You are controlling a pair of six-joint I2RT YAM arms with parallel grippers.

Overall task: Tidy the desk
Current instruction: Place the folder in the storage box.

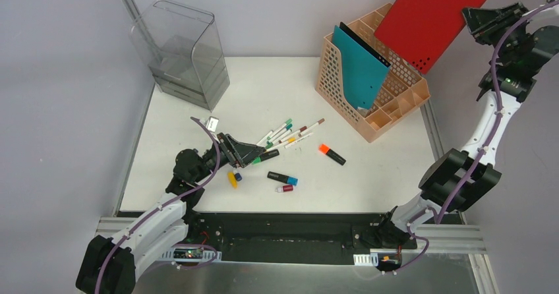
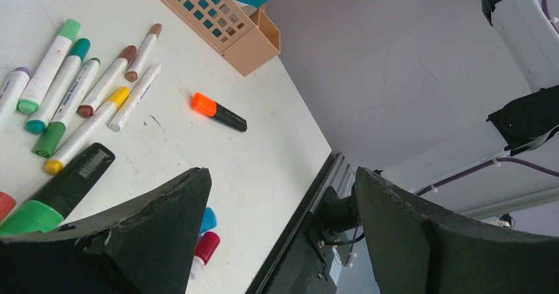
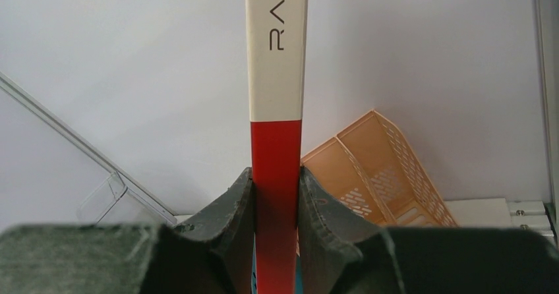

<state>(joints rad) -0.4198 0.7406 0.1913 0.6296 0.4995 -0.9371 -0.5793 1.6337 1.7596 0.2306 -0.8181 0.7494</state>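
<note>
Top view: we record the white bench point(image 1: 369, 182) beneath both arms. At its far corners stand a clear bin point(image 1: 184, 50) on the left and a peach organiser point(image 1: 395, 103) on the right, with a teal folder point(image 1: 359, 70) upright in it. Loose markers point(image 1: 290, 132) and an orange highlighter point(image 1: 331, 154) lie mid-bench. The left jaws hover well above the bench near the markers. The right jaws are high, holding a red book point(image 1: 428, 17).

Left wrist: we note the left jaws spread wide and empty, with a green-capped marker point(image 2: 59, 192) beside one.

Right wrist: the right jaws are clamped on the red book point(image 3: 275, 175).
</note>
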